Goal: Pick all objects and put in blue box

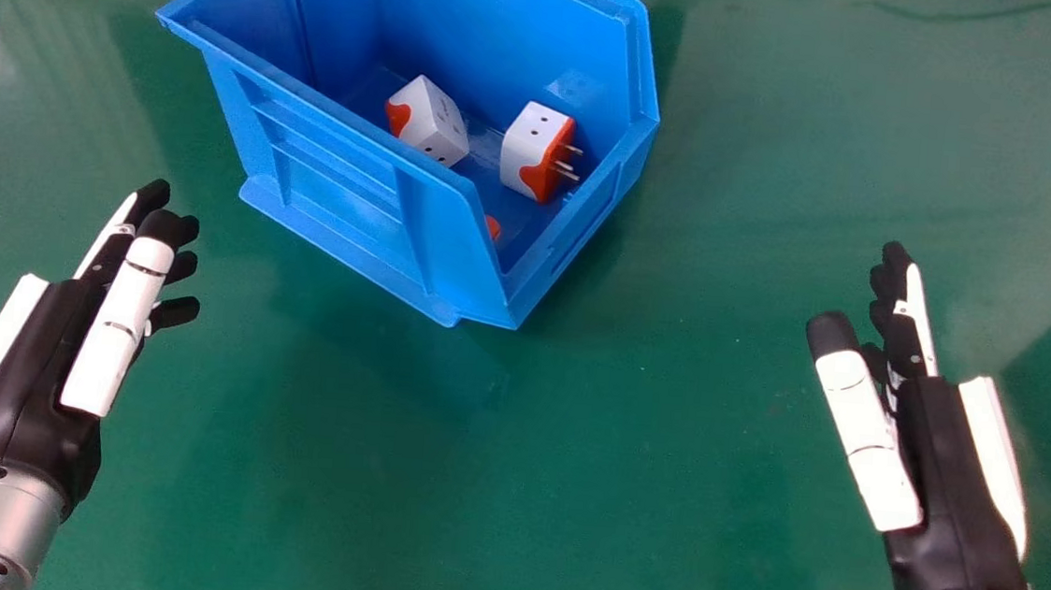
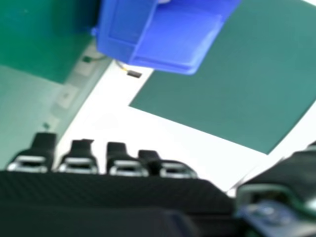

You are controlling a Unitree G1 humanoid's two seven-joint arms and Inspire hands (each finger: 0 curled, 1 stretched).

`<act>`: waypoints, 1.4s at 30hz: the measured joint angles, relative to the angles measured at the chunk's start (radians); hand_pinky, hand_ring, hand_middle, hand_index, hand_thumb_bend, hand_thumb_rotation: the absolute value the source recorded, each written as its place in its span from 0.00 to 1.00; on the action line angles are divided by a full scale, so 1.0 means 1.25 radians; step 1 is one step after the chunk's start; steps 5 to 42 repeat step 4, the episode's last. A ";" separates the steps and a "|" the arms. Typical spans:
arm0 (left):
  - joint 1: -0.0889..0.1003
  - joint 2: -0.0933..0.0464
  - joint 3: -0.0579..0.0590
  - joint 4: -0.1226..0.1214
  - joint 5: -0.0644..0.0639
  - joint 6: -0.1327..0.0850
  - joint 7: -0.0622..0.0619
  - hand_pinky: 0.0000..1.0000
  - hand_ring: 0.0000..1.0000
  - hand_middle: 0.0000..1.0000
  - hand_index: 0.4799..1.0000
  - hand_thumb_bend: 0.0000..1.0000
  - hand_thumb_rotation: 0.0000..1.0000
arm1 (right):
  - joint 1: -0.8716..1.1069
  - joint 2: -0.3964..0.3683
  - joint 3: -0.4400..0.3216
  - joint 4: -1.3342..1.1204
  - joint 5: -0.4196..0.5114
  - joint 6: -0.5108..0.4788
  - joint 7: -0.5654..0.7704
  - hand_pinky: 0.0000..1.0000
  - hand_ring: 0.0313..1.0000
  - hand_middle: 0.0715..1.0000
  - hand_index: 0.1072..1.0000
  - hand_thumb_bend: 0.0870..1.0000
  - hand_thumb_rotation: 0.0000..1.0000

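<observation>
Head view – blue box (image 1: 338, 168): smooth plastic, slanted rim, w/ boxy white-&-orange adapters (image 1: 431, 123).

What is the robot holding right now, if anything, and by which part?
Nothing is held: the left hand and right hand are both open over the green table, away from the blue box.

Bright, diffuse light fills the head view; on the green tabletop (image 1: 641, 492), seen from the view's centre, a milky glare patch sits near ten o'clock; soft-edged shadows lie around seven and three o'clock; a faint sheen marks the inside of the blue box (image 1: 339, 163); in the right hand view, strong brightness washes the white surface (image 2: 111, 118) nearly featureless.
</observation>
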 measured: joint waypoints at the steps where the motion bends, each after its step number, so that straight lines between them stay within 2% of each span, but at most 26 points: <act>1: 0.002 0.000 0.002 0.000 0.000 0.000 0.000 0.84 0.91 0.93 0.93 0.52 1.00 | 0.002 0.000 0.000 0.001 0.001 0.000 0.001 0.97 1.00 1.00 1.00 0.34 1.00; 4: 0.010 0.000 0.008 0.000 0.000 -0.001 0.000 0.84 0.91 0.92 0.92 0.52 1.00 | 0.012 0.001 0.000 0.006 0.003 -0.001 0.002 0.97 1.00 1.00 1.00 0.34 1.00; 42: 0.010 0.000 0.008 0.000 0.000 -0.001 0.000 0.84 0.91 0.92 0.92 0.52 1.00 | 0.012 0.001 0.000 0.006 0.003 -0.001 0.002 0.97 1.00 1.00 1.00 0.34 1.00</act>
